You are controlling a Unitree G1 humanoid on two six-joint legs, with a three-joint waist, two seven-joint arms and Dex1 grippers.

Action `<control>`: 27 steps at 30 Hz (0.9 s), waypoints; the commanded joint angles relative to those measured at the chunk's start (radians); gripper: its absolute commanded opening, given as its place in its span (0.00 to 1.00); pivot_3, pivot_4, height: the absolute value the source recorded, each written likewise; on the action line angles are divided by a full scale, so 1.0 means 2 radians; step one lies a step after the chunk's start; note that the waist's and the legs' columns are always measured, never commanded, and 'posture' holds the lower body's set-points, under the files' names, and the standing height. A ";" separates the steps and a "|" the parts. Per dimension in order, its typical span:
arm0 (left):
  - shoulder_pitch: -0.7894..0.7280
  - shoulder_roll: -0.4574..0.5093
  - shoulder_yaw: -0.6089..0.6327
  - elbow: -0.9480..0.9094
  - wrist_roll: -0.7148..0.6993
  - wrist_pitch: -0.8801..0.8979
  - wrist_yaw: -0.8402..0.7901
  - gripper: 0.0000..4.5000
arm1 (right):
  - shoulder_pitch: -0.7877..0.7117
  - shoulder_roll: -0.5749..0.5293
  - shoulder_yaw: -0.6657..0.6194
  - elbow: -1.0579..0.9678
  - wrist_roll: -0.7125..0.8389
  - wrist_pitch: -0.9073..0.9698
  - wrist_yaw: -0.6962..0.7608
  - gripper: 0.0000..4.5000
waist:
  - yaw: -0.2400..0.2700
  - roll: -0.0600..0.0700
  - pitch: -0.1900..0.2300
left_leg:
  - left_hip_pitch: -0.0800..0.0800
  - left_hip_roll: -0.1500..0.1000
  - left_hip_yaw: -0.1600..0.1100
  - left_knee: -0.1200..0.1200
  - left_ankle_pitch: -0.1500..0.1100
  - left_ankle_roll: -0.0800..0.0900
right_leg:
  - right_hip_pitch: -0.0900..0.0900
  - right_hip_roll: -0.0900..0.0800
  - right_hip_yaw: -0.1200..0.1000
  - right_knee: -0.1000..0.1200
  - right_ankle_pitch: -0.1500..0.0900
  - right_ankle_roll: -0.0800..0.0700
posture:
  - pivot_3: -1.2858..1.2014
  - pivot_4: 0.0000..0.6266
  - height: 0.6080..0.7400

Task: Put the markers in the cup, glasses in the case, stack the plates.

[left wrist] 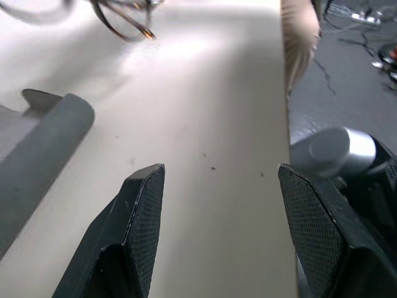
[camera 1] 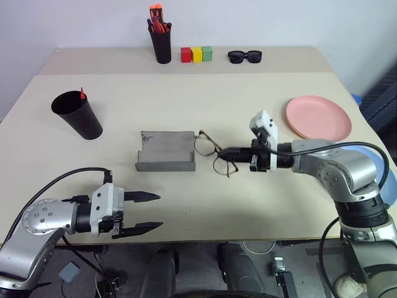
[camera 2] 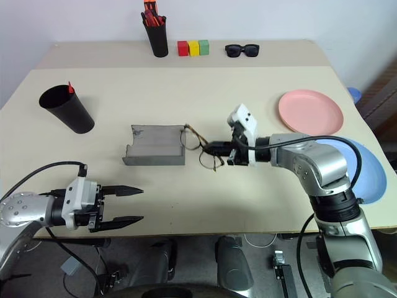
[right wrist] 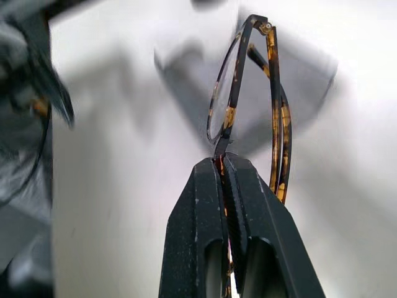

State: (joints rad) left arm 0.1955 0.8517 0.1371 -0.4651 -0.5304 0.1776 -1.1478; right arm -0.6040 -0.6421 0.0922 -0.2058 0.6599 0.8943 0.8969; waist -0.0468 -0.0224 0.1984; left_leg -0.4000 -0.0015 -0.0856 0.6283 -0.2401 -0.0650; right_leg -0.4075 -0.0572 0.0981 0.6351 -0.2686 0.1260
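Beige table (camera 1: 248, 198), right claw (camera 1: 224, 151) clenched on glasses (camera 1: 209, 148), left claw (camera 1: 152, 213) released, empty.

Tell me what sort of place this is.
Probably a lab or office test setup: a plain beige table holding staged props such as coloured blocks and a pen holder, with cables across the floor.

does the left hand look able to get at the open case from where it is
Probably yes. The left hand hangs open near the table's front edge, and the case lies open just beyond it with bare tabletop between. The right hand, shut on the glasses, sits at the case's far end, so that side is crowded.
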 commanded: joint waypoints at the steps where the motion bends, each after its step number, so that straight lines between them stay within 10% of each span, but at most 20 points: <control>1: -0.012 -0.022 0.023 -0.014 -0.039 0.047 0.051 0.66 | -0.025 0.021 -0.004 0.022 -0.010 -0.038 0.014 0.00 | 0.000 0.000 0.000 | 0.000 0.000 0.000 0.000 0.000 0.000 | 0.000 0.000 0.000 0.000 0.000 0.000 | 0.52 0.24 1.00; 27: 0.105 -0.085 0.158 -0.115 -0.143 0.133 0.182 0.66 | -0.107 0.239 0.030 0.287 -0.132 -0.312 0.057 0.00 | -0.011 0.000 0.000 | 0.001 0.000 0.000 0.000 0.000 0.000 | 0.000 0.000 0.000 0.001 0.000 0.001 | 0.52 0.24 1.00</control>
State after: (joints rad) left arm 0.3979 0.6882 0.4245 -0.6570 -0.8167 0.4639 -0.7892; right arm -0.7903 -0.1781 0.1696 0.3751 0.3938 0.2981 0.9983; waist -0.0698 -0.0223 0.1984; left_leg -0.3989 -0.0016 -0.0865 0.6280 -0.2401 -0.0652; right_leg -0.4075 -0.0571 0.0978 0.6370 -0.2676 0.1270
